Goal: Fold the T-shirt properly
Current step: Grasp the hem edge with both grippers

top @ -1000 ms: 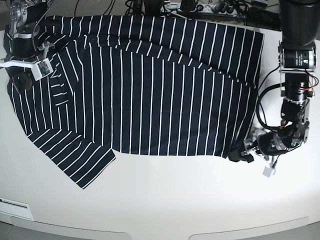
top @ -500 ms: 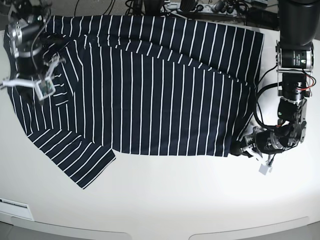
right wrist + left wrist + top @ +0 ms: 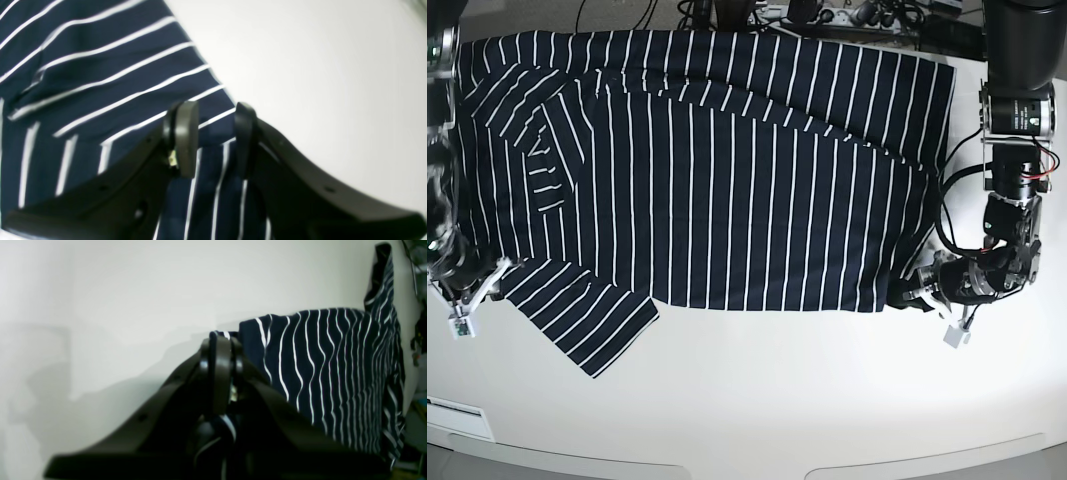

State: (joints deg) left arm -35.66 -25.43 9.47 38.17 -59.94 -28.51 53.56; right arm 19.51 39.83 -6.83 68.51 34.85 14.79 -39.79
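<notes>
Writing: no brand, label or lettering is being shown clearly enough to be read in any view.
Right gripper: at the left edge of the base view it is being held low over the table, at the outer edge of the T-shirt just above the lower sleeve. In its wrist view the right gripper is being kept parted, a clear gap showing between the two fingers, with striped cloth lying under and behind them. Nothing is being pinched there; whether the tips are touching the cloth cannot be told.
T-shirt: it is being spread flat across the upper half of the table, stripes running top to bottom, a diagonal fold crossing its upper part.
Left gripper: at the shirt's lower right corner, low on the table. In its wrist view the left gripper is being clenched, a bit of the T-shirt hem being grasped between the pads, the rest of the cloth stretching away beyond it.
</notes>
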